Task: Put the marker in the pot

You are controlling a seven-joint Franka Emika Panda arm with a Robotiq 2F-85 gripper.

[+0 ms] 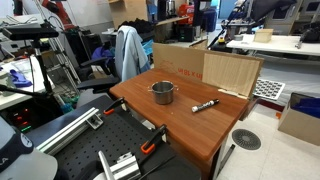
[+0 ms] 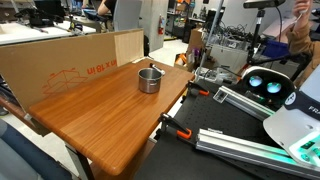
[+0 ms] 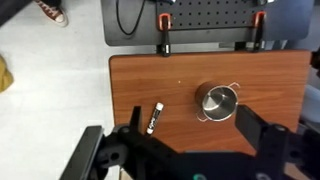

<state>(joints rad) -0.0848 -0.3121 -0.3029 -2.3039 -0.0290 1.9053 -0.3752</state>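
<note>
- Wrist view — the pincer (image 3: 190,118) gapes wide at the bottom edge, holding nothing.
- The marker (image 3: 154,118) lies on the bench (image 3: 270,75), left of the pot (image 3: 219,102) — not touching.

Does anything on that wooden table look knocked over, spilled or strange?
Nothing looks spilled or broken. The pot stands upright on the table, and the marker lies flat apart from it, slanted to the table's edges. The only curious thing is the cardboard propped along one edge like a wall.
</note>
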